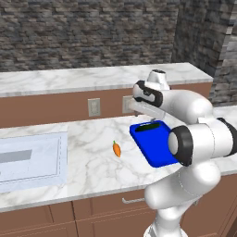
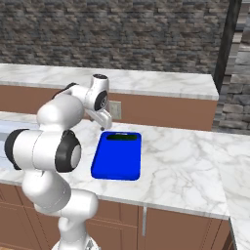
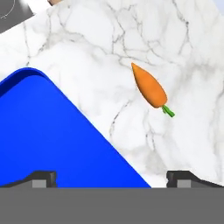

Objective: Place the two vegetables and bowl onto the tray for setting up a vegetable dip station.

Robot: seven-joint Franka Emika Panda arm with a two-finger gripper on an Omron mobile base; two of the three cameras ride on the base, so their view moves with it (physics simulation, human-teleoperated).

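Note:
The bright blue tray (image 1: 155,144) (image 2: 117,158) lies on the marble counter in front of the arm. A slim dark green vegetable (image 1: 150,127) (image 2: 122,137) rests across its far end. The small orange carrot (image 1: 116,149) (image 3: 149,86) lies on the counter left of the tray, apart from it. My gripper (image 2: 104,126) (image 3: 116,178) hangs open above the tray's far left corner with nothing between its fingertips (image 3: 43,177). The hand view looks down on the tray's (image 3: 43,140) rounded corner with the carrot beside it. The bowl is out of view.
A sink (image 1: 28,159) is set into the counter at the far left. A raised marble ledge (image 1: 92,76) with wall outlets (image 1: 94,107) runs behind the counter. Bare marble lies right of the tray (image 2: 180,161).

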